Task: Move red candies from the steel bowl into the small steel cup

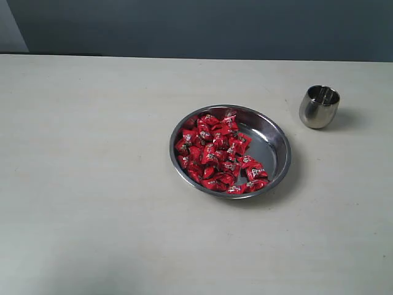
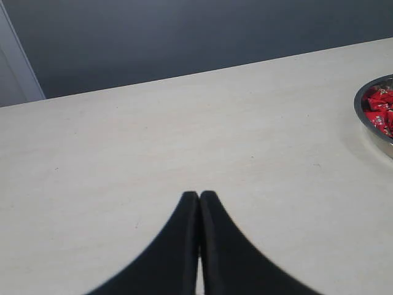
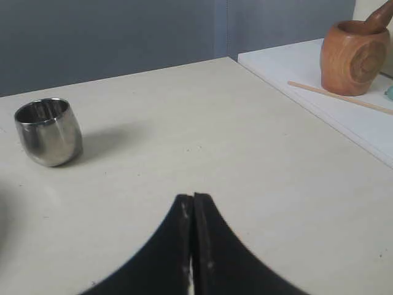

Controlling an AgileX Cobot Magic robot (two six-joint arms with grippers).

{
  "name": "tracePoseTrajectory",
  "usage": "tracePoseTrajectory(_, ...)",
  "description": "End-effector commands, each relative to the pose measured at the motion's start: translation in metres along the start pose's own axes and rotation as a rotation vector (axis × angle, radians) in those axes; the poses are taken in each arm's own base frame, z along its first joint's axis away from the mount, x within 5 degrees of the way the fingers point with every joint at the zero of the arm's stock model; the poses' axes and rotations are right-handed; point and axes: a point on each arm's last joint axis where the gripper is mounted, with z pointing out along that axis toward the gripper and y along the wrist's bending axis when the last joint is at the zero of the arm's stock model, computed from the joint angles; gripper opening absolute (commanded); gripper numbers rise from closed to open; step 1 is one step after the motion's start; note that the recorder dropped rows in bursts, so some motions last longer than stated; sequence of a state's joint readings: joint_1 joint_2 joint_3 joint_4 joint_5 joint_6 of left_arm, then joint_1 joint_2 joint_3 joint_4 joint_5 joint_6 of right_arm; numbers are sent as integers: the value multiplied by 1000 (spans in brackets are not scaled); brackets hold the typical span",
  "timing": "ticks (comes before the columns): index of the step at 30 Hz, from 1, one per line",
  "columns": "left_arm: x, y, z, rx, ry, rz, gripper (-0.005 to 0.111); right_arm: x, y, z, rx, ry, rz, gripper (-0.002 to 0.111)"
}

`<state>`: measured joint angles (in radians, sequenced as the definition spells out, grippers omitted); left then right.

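A: What is the steel bowl (image 1: 274, 151) like?
B: Polished metal, mirror-bright where bare. The red candies (image 1: 216, 155) have glossy, crinkled wrappers.
A: Ahead of the fingers of the right gripper (image 3: 193, 196)?
B: The small steel cup (image 3: 49, 132), brushed metal with a duller sheen. Farther out, a mortar (image 3: 351, 58) of smooth wood.
A: The fingers themselves?
B: Matt black, on the left gripper (image 2: 199, 195) too. The table (image 2: 123, 141) under them is pale, matt and faintly grained.

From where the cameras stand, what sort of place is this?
Probably a test bench, not a kitchen: a pale table before a plain grey wall, with a steel bowl of red candies and a small steel cup set out.
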<state>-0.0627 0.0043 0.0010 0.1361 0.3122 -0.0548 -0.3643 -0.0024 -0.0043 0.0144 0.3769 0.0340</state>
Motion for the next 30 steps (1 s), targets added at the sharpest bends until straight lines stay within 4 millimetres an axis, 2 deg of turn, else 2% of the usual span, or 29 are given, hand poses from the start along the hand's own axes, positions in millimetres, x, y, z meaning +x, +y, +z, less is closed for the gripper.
tracePoseTrajectory(1, -1, -1, 0, 10, -10, -4, 0, 0, -1, 1, 7, -8, -9, -1)
tracePoseTrajectory(8, -1, -1, 0, 10, -10, -4, 0, -11, -3, 0, 37, -126, -117, -1)
tracePoseTrajectory(19, -1, -1, 0, 10, -10, -4, 0, -55, 4, -18, -16, -656, -84, -1)
tracePoseTrajectory(21, -1, -1, 0, 10, -10, -4, 0, -60, 5, -22, -51, -726, -9, -1)
tracePoseTrajectory(23, -1, -1, 0, 10, -10, -4, 0, -62, 4, -25, -121, -758, 179, -1)
tracePoseTrajectory(26, -1, -1, 0, 10, -10, -4, 0, -60, 4, -23, -247, -705, 533, -1)
tracePoseTrajectory(30, -1, -1, 0, 10, -10, -4, 0, -51, 4, -16, -246, -568, 636, -1)
